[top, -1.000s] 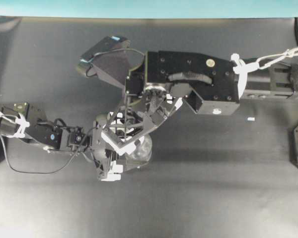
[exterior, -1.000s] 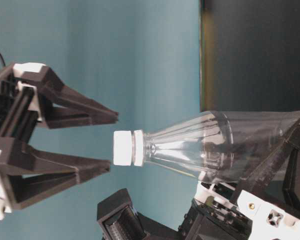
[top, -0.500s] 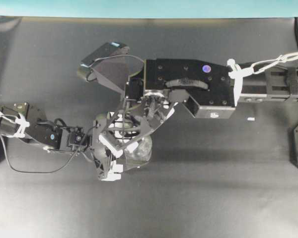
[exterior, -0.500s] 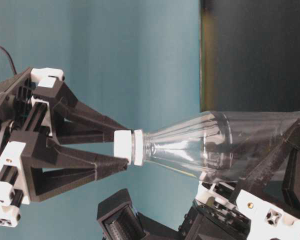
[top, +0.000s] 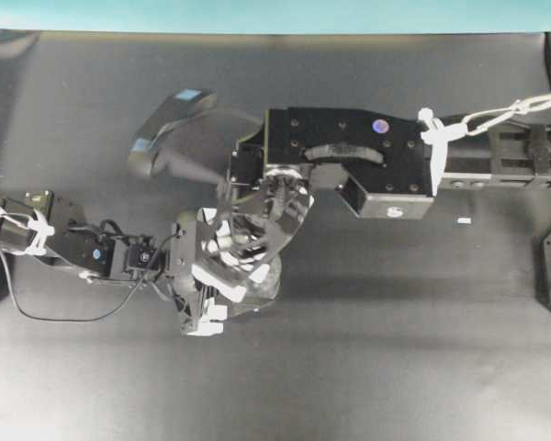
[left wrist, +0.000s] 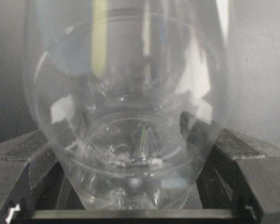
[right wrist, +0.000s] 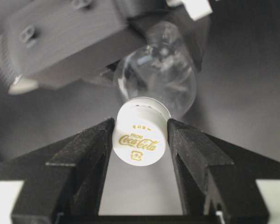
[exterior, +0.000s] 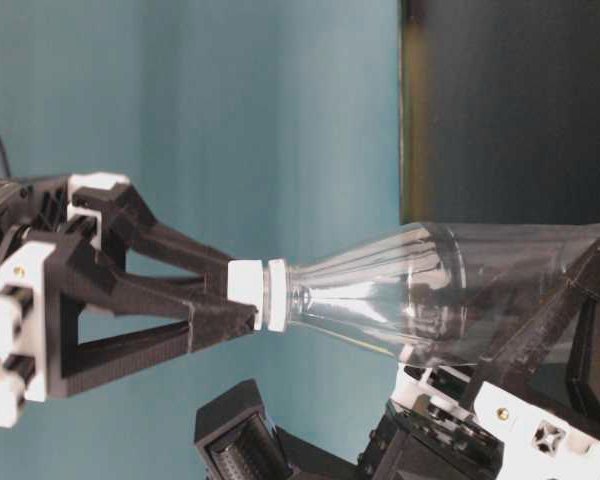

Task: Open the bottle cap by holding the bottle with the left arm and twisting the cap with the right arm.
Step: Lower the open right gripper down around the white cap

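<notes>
R gripper (right wrist: 140, 135) clamps bottle cap (right wrist: 139, 138) | L gripper (left wrist: 140, 205) grips bottle (left wrist: 126, 107) body

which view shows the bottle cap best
The right wrist view: the bottle cap fills the centre, printed top facing the camera, clamped between the right tool. The table-level view shows it side-on, gripped by the fingertips. Overhead, the right arm hides it; the left wrist view shows only the bottle's body.

Robotics lab bench, matte black flat tabletop (top: 395, 349) filling the overhead frame, plain teal backdrop wall (top: 275, 14) along the top edge, two black robot arms with white zip ties mounted at left and right edges, small white tape mark (top: 464, 221) right of centre
</notes>
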Tool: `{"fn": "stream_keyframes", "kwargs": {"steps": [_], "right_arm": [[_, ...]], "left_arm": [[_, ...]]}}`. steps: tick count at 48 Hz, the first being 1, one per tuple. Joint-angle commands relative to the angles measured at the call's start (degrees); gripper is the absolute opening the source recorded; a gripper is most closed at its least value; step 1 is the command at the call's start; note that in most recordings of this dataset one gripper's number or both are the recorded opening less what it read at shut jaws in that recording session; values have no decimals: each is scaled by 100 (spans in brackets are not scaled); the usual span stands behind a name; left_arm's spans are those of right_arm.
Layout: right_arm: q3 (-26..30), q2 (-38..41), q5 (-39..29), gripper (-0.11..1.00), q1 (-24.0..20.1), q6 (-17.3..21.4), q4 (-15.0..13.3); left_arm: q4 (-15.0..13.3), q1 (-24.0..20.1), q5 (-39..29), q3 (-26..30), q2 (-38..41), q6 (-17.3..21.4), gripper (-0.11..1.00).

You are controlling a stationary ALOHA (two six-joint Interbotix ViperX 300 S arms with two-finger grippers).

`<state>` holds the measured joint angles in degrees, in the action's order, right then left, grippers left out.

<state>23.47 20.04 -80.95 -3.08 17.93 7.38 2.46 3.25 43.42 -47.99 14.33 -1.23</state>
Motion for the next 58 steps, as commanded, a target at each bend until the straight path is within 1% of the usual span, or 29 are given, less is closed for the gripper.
{"fn": "stream_keyframes", "kwargs": {"steps": [1,8,16,20,24,28,37,50,58], "right_arm": [[88,-18,18,38,-53,-782,62],[88,-9,18,38,-70,-2030,62],[70,-18,18,38,-79,-3349,62],[44,-26,18,38,-79,-3894,44],[0,-53,-35,38,-114,-4351,26],[-18,-53,-114,38,-141,-4641,18],[-26,-53,-114,38,-149,-4605,-9],[-26,-97,-70,38,-167,-4307,-26],[-26,-141,-44,38,-176,-4263,-26]], "left_arm": [[18,26,18,35,-18,9,81],[18,26,18,35,-18,9,81],[18,26,-26,35,-18,9,81],[18,26,-53,35,-18,9,81],[18,26,-70,35,-18,9,81],[18,26,-70,35,-18,9,81],[18,26,-79,35,-18,9,81],[18,26,-70,35,-18,9,81],[18,26,-79,35,-18,9,81]]}}
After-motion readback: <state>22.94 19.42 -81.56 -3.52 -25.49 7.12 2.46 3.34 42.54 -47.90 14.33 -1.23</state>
